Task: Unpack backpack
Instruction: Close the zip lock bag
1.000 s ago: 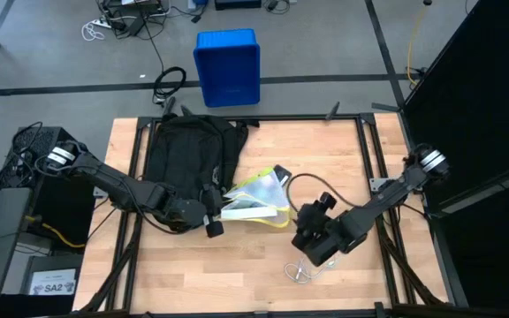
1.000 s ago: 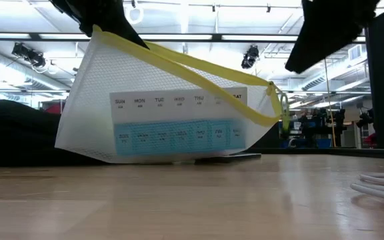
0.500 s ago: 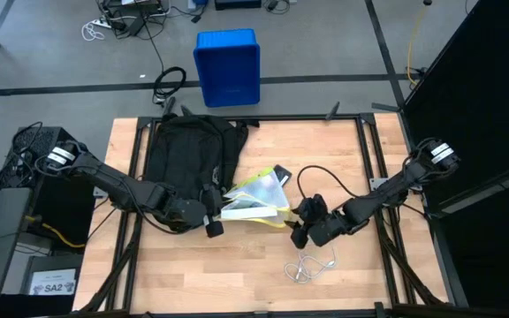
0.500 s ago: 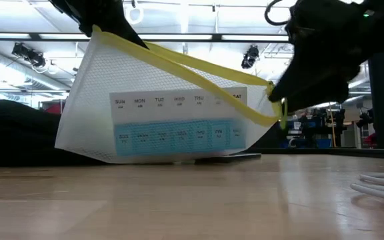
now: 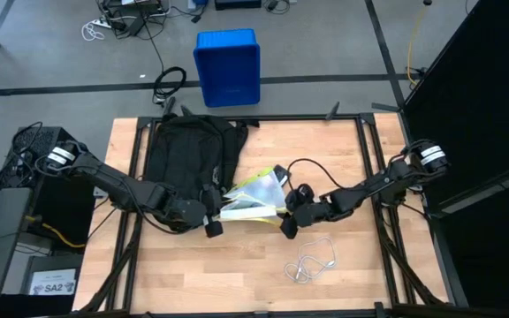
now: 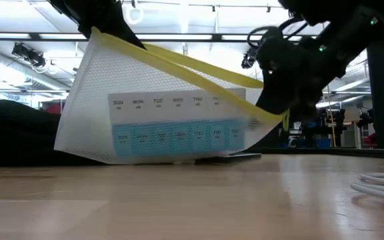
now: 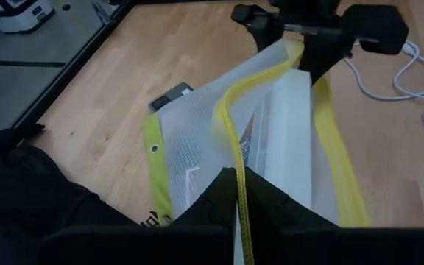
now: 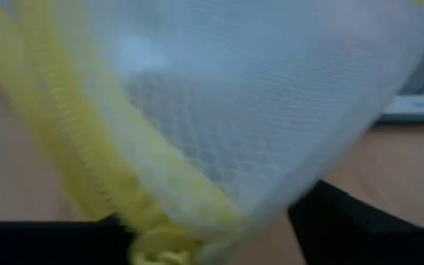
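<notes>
Mesh pouch [image 5: 256, 201], yellow-zippered, spans between both arms, long axis across the worktop [image 5: 343, 150]. Left jaws [image 5: 214, 215] are clenched on its near corner beside the backpack [image 5: 188, 150]; right jaws [image 5: 287, 218] straddle the far zipper end, grip uncertain.

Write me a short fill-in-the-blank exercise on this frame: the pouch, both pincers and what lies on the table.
1. The left pincer is shut on the ____ zipper edge of the white mesh pouch.
2. The right pincer meets the pouch at the end ____ from the large black fabric backpack.
3. The loose white cable lies on the ____ table.

Missing words: yellow; farthest; wooden
</notes>
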